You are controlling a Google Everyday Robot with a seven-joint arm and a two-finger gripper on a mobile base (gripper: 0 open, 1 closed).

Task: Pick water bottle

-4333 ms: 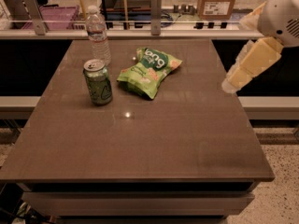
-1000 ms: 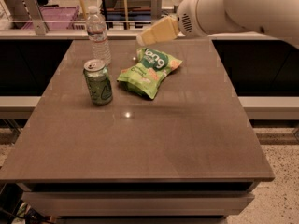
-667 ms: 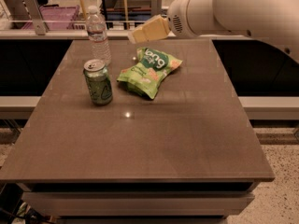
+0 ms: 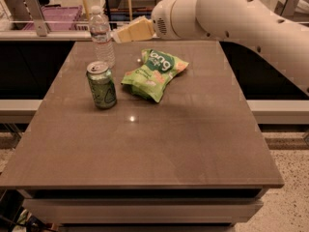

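The water bottle (image 4: 102, 35) is small, clear and ribbed with a white cap. It stands upright at the far left of the brown table (image 4: 159, 144). My gripper (image 4: 129, 31) reaches in from the right at the end of a thick white arm. It hangs above the table's far edge, just right of the bottle at about its upper half, with a small gap between them.
A green soda can (image 4: 101, 84) stands in front of the bottle. A green chip bag (image 4: 154, 73) lies right of the can, below my arm. A counter with purple crates (image 4: 58, 17) and posts runs behind the table.
My arm has swung from the table's right side to the middle of the far edge. The gripper is now close beside the bottle. Bottle, can and bag have not moved.
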